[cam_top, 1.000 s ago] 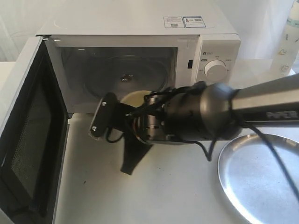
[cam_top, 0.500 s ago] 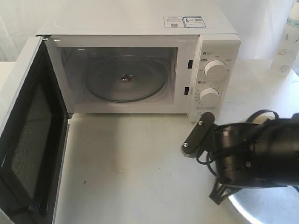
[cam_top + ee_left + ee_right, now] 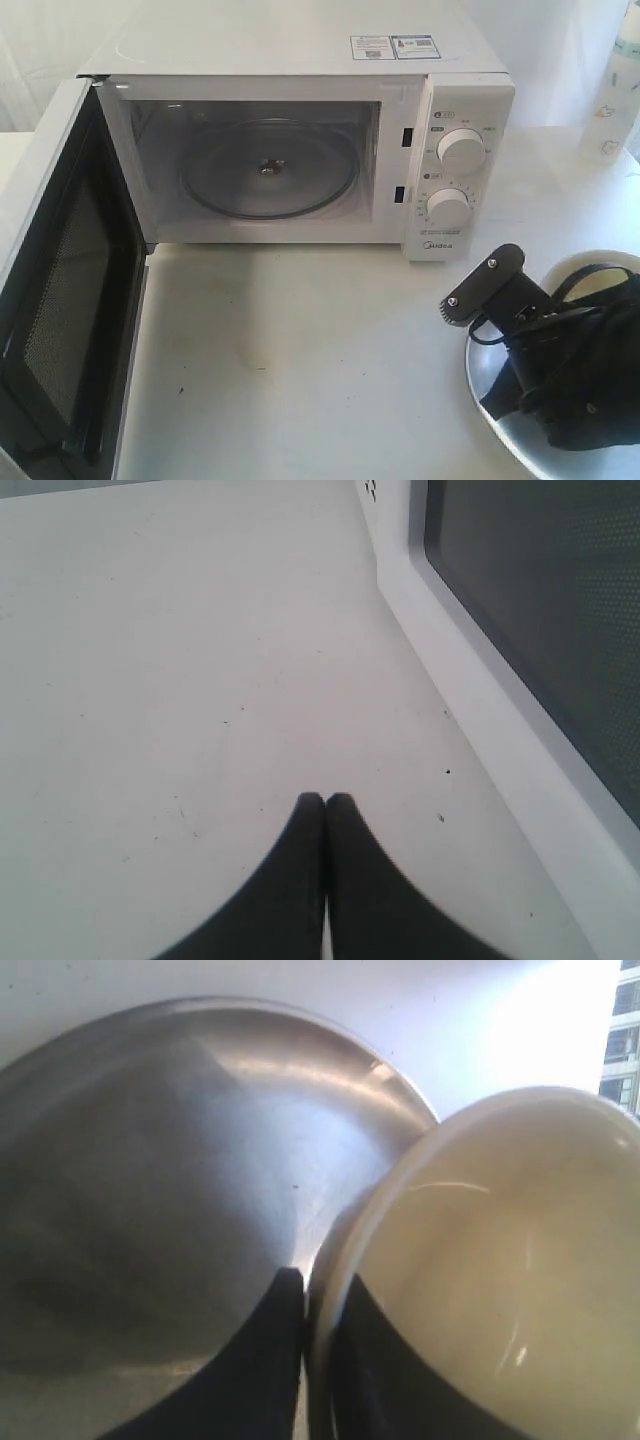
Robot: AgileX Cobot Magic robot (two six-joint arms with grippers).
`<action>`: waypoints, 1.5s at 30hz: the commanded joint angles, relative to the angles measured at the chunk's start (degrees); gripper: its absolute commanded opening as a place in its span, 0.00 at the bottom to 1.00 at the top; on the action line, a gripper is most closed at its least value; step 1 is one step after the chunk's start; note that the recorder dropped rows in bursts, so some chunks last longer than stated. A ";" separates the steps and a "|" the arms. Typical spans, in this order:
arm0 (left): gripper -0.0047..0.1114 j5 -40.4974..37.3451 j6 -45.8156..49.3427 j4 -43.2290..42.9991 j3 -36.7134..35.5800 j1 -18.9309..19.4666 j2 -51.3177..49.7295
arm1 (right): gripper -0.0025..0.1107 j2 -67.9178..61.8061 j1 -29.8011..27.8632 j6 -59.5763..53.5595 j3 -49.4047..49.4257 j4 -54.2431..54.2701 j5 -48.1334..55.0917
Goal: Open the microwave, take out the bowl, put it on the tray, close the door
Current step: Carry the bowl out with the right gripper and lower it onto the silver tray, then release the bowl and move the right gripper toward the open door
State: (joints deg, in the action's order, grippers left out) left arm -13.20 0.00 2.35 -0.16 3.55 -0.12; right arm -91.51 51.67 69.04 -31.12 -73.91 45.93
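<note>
The white microwave (image 3: 300, 45) stands with its door (image 3: 60, 290) swung wide to the left, and its cavity holds only the glass turntable (image 3: 270, 170). My right gripper (image 3: 322, 1295) is shut on the rim of the cream bowl (image 3: 480, 1260), one finger outside and one inside. It holds the bowl over the silvery tray (image 3: 150, 1160). In the exterior view the black right wrist (image 3: 570, 380) covers most of the tray (image 3: 505, 440). My left gripper (image 3: 325, 798) is shut and empty, low over the table beside the door's dark window (image 3: 530, 610).
A white bottle (image 3: 618, 90) stands at the far right beside the microwave. The open door takes up the table's left side. Bare white tabletop (image 3: 300, 360) lies in front of the microwave.
My right arm has carried the bowl from in front of the microwave cavity to the right, over the tray. The door and the left gripper have not moved.
</note>
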 commanded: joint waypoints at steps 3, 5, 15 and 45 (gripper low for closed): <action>0.04 -0.13 0.00 0.67 0.16 -0.27 0.12 | 0.26 0.01 -0.29 3.33 0.30 -4.48 0.74; 0.04 -0.13 0.00 0.67 0.16 -0.27 0.12 | 0.32 0.01 -0.29 3.33 0.30 -4.48 1.11; 0.04 -0.13 0.00 0.67 0.16 -0.27 0.12 | 0.44 0.01 -0.29 4.27 0.30 -8.76 4.90; 0.04 -0.13 0.00 0.67 0.16 -0.27 0.12 | 0.02 0.68 12.38 9.03 -35.11 -26.04 -37.46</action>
State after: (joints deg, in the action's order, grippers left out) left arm -13.20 0.00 2.35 -0.16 3.55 -0.12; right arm -89.57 60.14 83.95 -60.92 -99.26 12.73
